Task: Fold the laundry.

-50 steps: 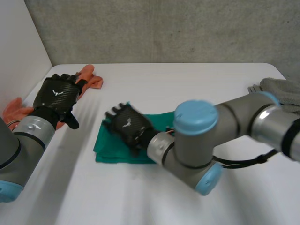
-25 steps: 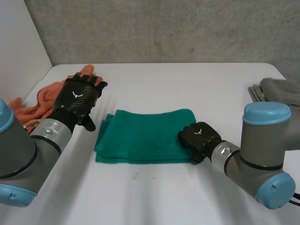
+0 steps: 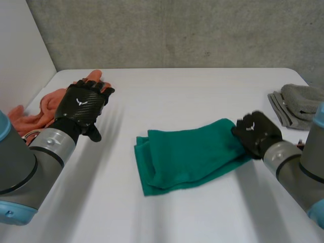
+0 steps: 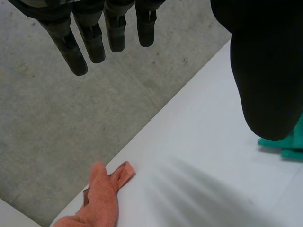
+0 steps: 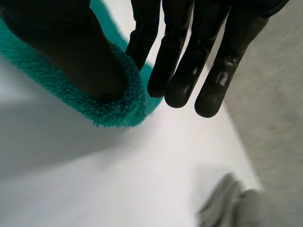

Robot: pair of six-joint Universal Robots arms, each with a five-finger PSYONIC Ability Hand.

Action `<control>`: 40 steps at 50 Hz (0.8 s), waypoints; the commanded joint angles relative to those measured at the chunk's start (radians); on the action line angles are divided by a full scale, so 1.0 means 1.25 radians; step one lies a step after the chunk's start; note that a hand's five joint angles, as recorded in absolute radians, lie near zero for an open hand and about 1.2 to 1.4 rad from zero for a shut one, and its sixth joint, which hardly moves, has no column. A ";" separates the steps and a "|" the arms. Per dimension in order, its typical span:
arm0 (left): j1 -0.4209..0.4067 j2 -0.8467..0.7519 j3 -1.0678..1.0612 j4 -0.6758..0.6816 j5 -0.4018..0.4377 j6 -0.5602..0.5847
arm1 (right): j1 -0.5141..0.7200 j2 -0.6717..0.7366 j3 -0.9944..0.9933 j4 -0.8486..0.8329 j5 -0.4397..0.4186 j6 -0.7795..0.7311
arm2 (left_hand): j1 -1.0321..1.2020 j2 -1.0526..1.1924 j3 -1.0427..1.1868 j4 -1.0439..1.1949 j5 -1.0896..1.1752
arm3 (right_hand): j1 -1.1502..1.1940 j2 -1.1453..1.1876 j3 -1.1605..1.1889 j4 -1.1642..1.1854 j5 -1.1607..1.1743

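A folded green towel lies slanted on the white table, right of the middle. My right hand is at the towel's right end, shut on it. In the right wrist view the thumb presses the towel's fluffy edge against the fingers. My left hand hovers open over the table's left side, fingers straight, holding nothing. In the left wrist view its fingers point past the table's edge, and a corner of the green towel shows beside the thumb.
An orange cloth lies crumpled at the far left, partly under my left hand, and its tip shows in the left wrist view. A folded grey cloth sits at the right edge, also seen beyond my right fingertips. A concrete wall rises behind the table.
My right hand crossed from the towel's left part to its right end, closed on it and dragged it rightward, leaving it slanted. The left hand moved a little to the right.
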 commanded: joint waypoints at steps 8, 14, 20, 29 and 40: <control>-0.003 0.008 0.012 0.004 -0.016 -0.011 | 0.372 0.142 -0.148 -0.059 -0.104 -0.014 | -0.007 -0.018 -0.024 -0.020 -0.030 | 0.343 0.184 0.170 0.165 0.186; -0.023 0.008 0.041 0.002 -0.040 -0.072 | 0.370 0.163 -0.119 -0.042 -0.115 0.042 | 0.000 -0.011 -0.017 -0.013 -0.023 | -0.386 -0.546 -0.560 -0.564 -0.543; -0.078 -0.007 0.085 0.001 -0.043 -0.121 | 0.240 0.084 -0.111 -0.036 -0.066 0.290 | 0.007 -0.004 -0.010 -0.006 -0.016 | -0.634 -0.793 -0.808 -0.812 -0.791; -0.267 -0.172 0.201 -0.044 -0.077 -0.174 | 0.134 0.061 -0.123 0.008 -0.085 0.578 | 0.021 0.010 0.004 0.008 -0.001 | -0.634 -0.793 -0.808 -0.812 -0.791; -0.310 -0.377 0.336 -0.218 -0.235 -0.167 | 0.139 0.247 -0.266 0.137 -0.080 0.530 | 0.031 0.020 0.013 0.017 0.008 | -0.634 -0.793 -0.808 -0.812 -0.791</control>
